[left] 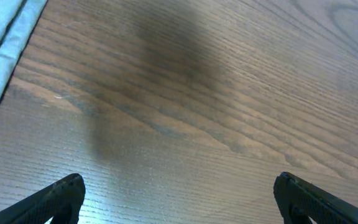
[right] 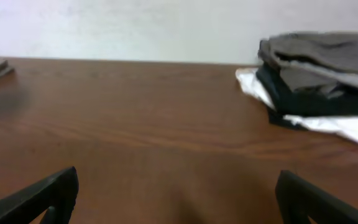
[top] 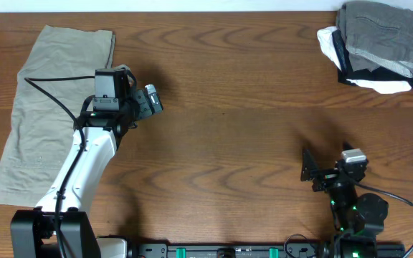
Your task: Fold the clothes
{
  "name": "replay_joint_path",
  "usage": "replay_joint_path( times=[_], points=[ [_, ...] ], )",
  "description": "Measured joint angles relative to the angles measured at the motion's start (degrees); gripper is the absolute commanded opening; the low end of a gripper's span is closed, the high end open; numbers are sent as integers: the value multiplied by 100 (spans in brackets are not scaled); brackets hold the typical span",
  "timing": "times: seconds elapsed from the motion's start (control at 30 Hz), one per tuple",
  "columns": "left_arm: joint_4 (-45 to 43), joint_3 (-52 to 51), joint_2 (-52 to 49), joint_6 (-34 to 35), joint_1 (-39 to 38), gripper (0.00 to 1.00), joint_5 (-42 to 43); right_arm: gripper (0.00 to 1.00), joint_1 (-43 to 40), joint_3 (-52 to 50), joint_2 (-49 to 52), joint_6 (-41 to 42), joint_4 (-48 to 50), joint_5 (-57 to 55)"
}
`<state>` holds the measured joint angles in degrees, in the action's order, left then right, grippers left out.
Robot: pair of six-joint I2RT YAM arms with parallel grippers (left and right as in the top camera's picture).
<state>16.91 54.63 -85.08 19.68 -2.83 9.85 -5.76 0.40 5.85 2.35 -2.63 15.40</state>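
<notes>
Resting well beyond right end effector: shorts

A robotics lab bench: left arm and right arm stand at the near edge of a wood-grain table, a bare white wall behind it, grey shorts stacked on its far corner.

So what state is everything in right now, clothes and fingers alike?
Grey shorts: loosely folded, on top of the pile.
Black garment: in the pile, under the shorts.
White garment: bottom of the pile.
Khaki garment: laid out flat.
Left fingers: open, empty.
Right fingers: open, empty.
</notes>
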Motion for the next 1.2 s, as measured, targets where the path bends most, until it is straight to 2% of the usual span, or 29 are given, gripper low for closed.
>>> replay_joint_path(
  times=[0.23,1.2],
  points=[
    [0,-2,0,-2,0,98,2,99,0,0,-498,0,9,-2],
    [2,-2,0,-2,0,98,2,99,0,0,-503,0,7,-2]
  ],
)
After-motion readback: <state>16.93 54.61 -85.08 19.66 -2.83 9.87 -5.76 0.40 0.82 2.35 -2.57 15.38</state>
